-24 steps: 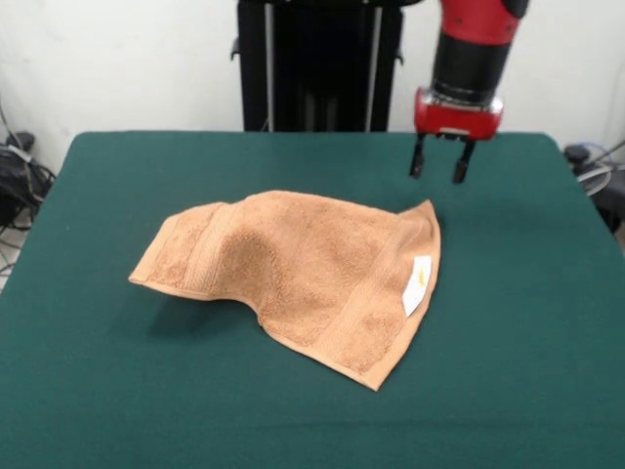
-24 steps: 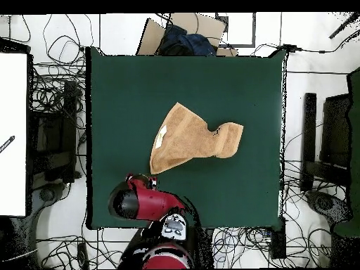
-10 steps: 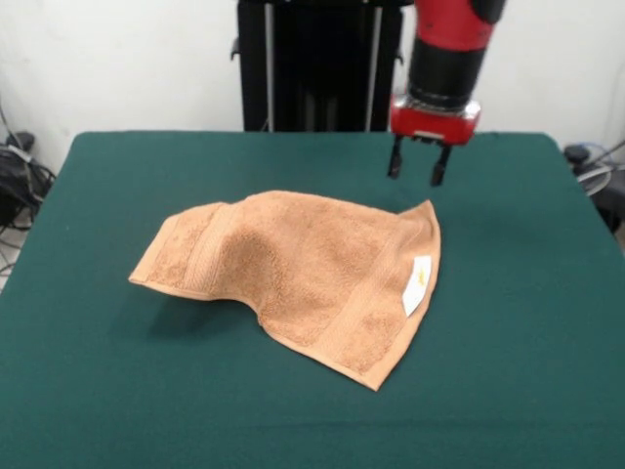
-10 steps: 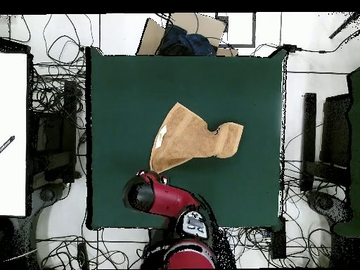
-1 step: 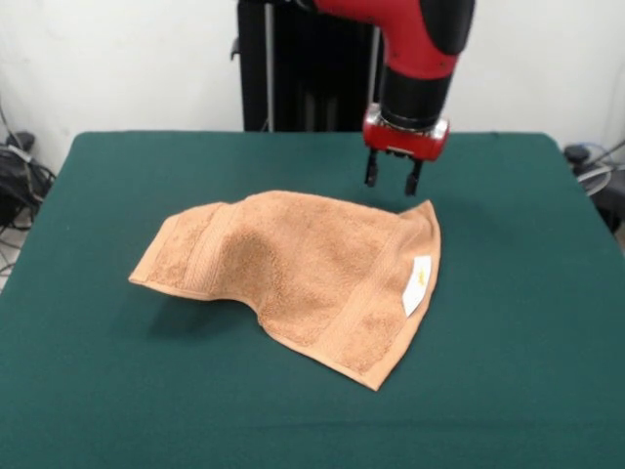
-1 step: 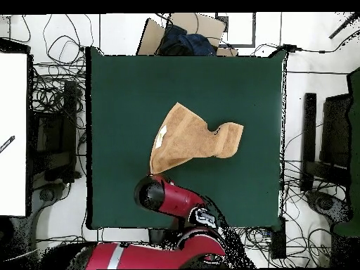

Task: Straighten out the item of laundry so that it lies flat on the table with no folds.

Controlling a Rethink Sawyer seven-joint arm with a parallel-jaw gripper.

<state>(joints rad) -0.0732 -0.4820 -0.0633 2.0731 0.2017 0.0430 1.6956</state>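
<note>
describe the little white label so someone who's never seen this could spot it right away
Start at the dark green table and find the orange-tan towel lying rumpled near its middle. In the front view, follow the towel to its right-hand edge, below the corner nearest the gripper. The small white label lies there by a woven band, the only white patch on the cloth.

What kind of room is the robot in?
Probably a robot lab. A red arm with a gripper hangs over a green table holding just one orange towel, and tangled cables cover the floor around it.
</note>
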